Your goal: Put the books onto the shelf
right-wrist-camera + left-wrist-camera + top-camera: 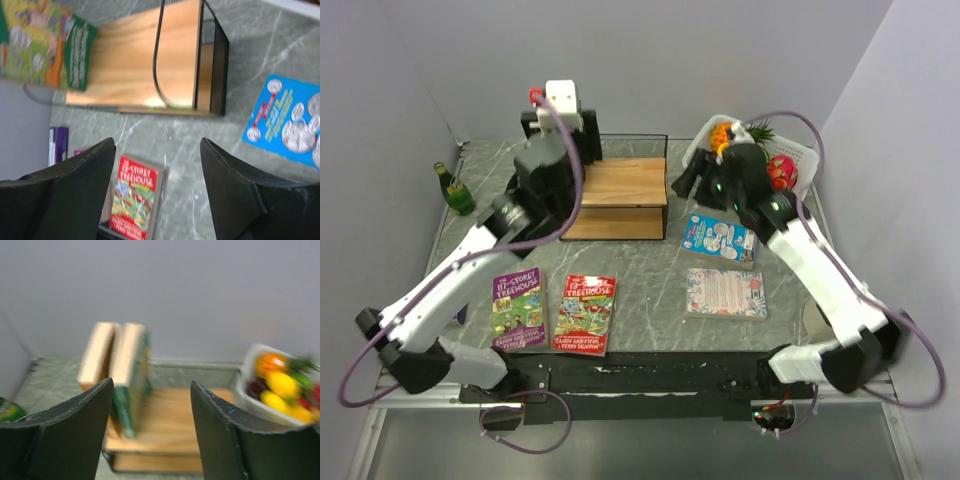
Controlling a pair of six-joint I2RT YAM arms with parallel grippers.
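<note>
Two books stand upright at the left end of the shelf (175,420): a green-covered one (129,390) and another (95,355) beside it. My left gripper (152,385) is open just in front of them, holding nothing. The shelf (630,180) sits mid-table, with the left arm over its left end. The green book (45,50) and shelf (140,65) also show in the right wrist view. My right gripper (157,142) hangs open and empty above the table, to the right of the shelf (682,183). Flat on the table lie a purple book (518,308), a red book (585,312), a blue book (718,238) and a pale pink book (726,292).
A white fruit basket (792,160) stands at the back right, close behind the right arm. A green bottle (453,190) stands at the far left near the wall. Walls close in the table on three sides.
</note>
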